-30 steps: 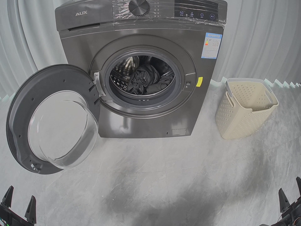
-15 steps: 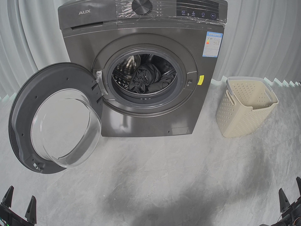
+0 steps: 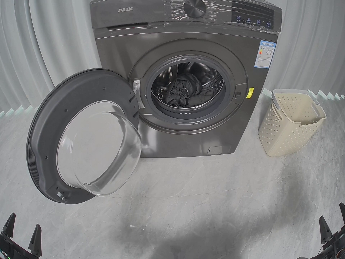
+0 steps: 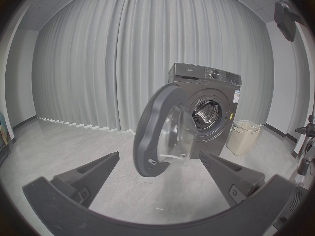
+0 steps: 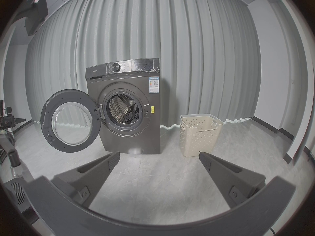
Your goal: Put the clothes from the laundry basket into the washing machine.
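A pleated grey curtain (image 3: pixel 43 36) closes off the far side of the room, and a pale marbled floor (image 3: pixel 201 205) runs from it to the near edge. The grey washing machine (image 3: pixel 118 51) stands on the floor against the curtain, a little right of centre, its front facing the robot. Its round door (image 3: pixel 46 133) is swung wide open on the left-hand hinge, so the clear bowl of the window faces out to the near right. To the right of the machine, near it but not touching, the cream perforated laundry basket (image 3: pixel 284 133) sits upright on the floor, and its inner walls show in the head view. The clothes (image 3: pixel 185 90), a crumpled dark bundle, lie inside the drum (image 3: pixel 163 78), at the bottom of the round opening and towards the front. The left tool (image 3: pixel 22 231) sits at the near left corner, well apart from the door, and the right tool (image 3: pixel 332 222) sits at the near right corner, well apart from the basket. Both tools are released, with the fingers (image 4: pixel 98 169) spread wide in the wrist views, and they grasp and touch nothing.
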### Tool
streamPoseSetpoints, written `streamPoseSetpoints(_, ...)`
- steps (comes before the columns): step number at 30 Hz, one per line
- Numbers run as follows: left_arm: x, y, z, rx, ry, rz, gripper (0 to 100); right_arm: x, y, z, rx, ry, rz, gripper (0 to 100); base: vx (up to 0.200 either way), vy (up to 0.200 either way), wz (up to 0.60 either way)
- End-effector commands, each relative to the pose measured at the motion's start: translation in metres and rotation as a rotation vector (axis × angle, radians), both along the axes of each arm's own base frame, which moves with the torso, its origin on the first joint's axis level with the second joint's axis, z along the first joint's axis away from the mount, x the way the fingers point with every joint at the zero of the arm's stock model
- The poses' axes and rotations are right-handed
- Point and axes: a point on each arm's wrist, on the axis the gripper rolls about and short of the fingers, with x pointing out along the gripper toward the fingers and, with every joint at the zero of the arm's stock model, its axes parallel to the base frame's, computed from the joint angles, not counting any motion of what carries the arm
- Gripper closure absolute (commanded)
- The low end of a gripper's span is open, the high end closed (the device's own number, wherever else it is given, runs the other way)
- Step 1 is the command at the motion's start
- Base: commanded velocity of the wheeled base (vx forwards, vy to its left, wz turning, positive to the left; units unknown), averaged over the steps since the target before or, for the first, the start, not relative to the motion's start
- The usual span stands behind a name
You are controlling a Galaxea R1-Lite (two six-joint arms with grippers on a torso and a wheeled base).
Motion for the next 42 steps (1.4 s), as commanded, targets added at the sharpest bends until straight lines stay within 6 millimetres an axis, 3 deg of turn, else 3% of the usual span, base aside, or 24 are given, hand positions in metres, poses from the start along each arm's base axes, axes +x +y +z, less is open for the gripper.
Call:
streamPoseSetpoints(1, 0.000, 0.000, -0.004, 0.000, 0.001, 0.001, 0, 0.000, 0.000, -0.005, 0.000, 0.004, 0.001, 0, 0.000, 0.000, 0.00)
streamPoseSetpoints(9, 0.000, 0.000, -0.005, 0.000, 0.002, 0.001, 0, 0.000, 0.000, -0.005, 0.000, 0.004, 0.001, 0, -0.150, 0.000, 0.00)
streamPoseSetpoints(16, 0.000, 0.000, -0.005, 0.000, 0.002, 0.001, 0, 0.000, 0.000, -0.005, 0.003, 0.004, -0.002, 0, 0.000, 0.000, 0.00)
streamPoseSetpoints(22, 0.000, 0.000, -0.004, 0.000, 0.001, 0.001, 0, 0.000, 0.000, -0.005, 0.001, 0.004, -0.005, 0, 0.000, 0.000, 0.60)
streamPoseSetpoints(40, 0.000, 0.000, -0.004, 0.001, -0.001, 0.007, 0, 0.000, 0.000, -0.005, 0.000, 0.004, 0.000, 0, 0.000, 0.000, 0.00)
streamPoseSetpoints(42, -0.003, 0.000, 0.010, 0.013, -0.062, -0.001, 0, 0.000, 0.000, -0.005, 0.001, 0.004, 0.000, 0, 0.000, 0.000, 0.00)
